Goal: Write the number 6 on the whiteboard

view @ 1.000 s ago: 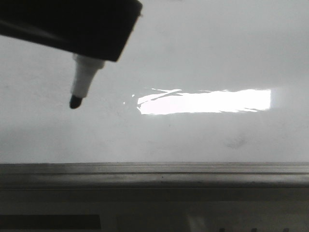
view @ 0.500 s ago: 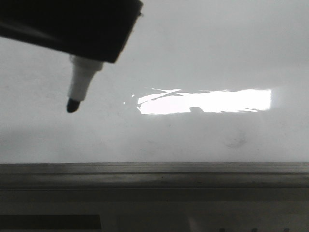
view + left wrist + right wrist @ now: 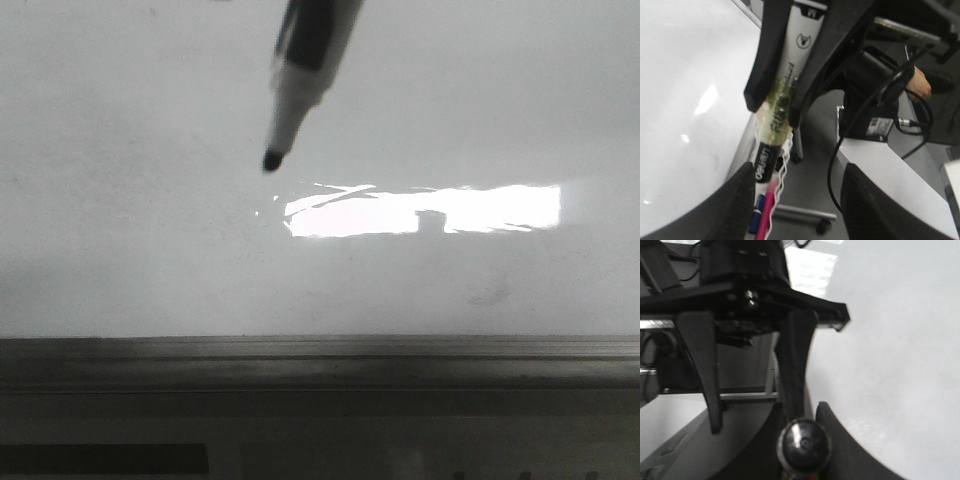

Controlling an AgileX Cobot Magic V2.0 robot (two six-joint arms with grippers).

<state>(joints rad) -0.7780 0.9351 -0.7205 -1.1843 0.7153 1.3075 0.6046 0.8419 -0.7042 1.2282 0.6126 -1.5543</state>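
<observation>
Change: marker (image 3: pixel 300 60) tip has shifted from far left toward board centre | right gripper (image 3: pixel 800 412) jaws pinch the marker, tip projecting beyond them | left gripper (image 3: pixel 795 190) jaws spread, empty | whiteboard (image 3: pixel 500 100) ahead of the tip shows no number 6 | judged: stroke about to start.

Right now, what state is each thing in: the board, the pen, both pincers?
whiteboard: glossy with glare, faint smudges, no drawn line showing in the front view.
marker: uncapped, tilted, tip pointing down at the board; contact cannot be told.
right pincer: shut on the marker's barrel.
left pincer: open, holding nothing.
</observation>
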